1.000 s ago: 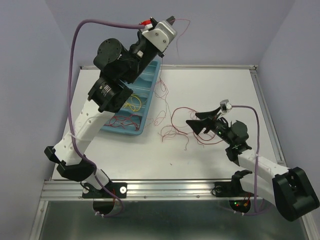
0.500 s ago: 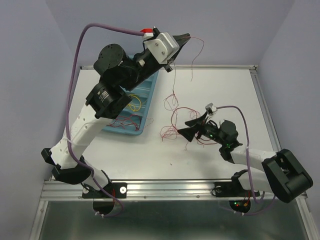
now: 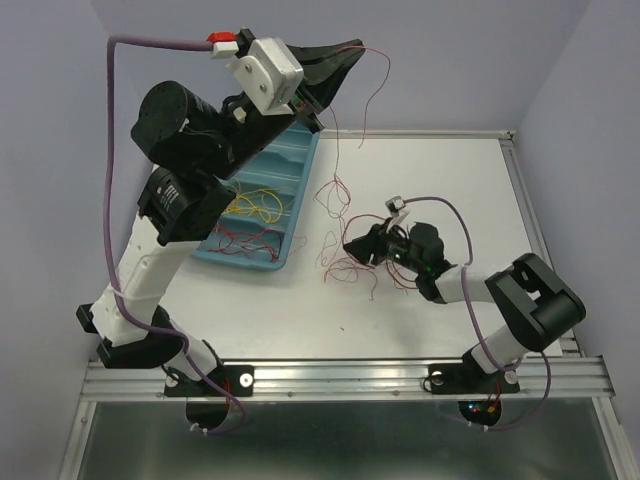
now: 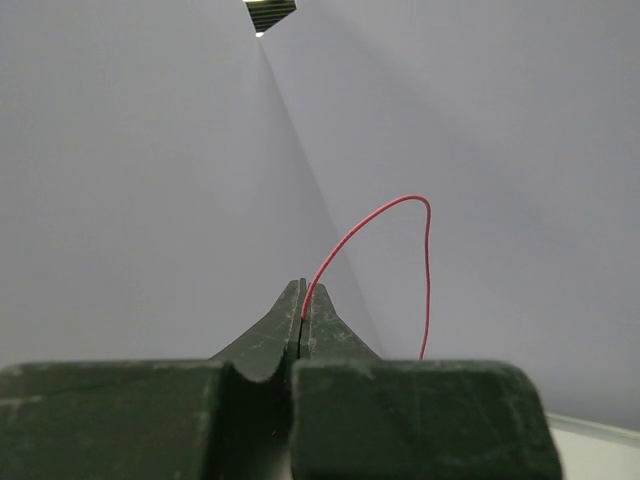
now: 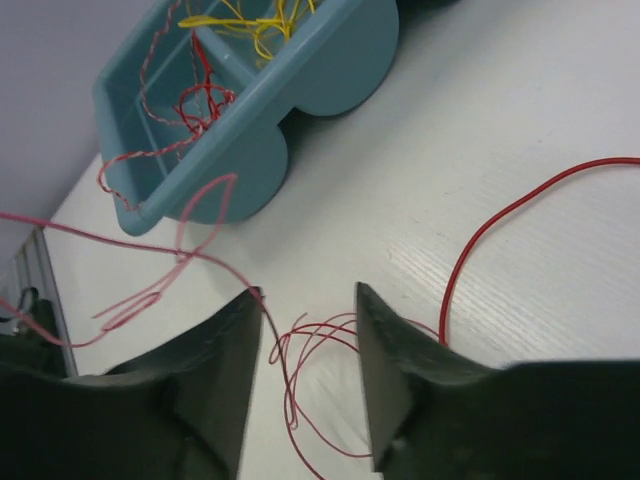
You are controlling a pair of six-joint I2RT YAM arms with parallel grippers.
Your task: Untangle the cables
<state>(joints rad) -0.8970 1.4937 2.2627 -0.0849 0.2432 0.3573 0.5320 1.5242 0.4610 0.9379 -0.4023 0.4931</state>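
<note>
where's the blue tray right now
In the top view the blue tray sits on the table, left side, partly under the raised left arm, with loose red cables just to its right.

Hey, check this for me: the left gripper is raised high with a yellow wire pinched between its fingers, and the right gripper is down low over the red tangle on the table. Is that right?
Not quite. The wire pinched in the left gripper is red, not yellow, as the left wrist view shows. The rest holds: that gripper is raised high, and the right gripper is low over the red tangle on the table.
</note>
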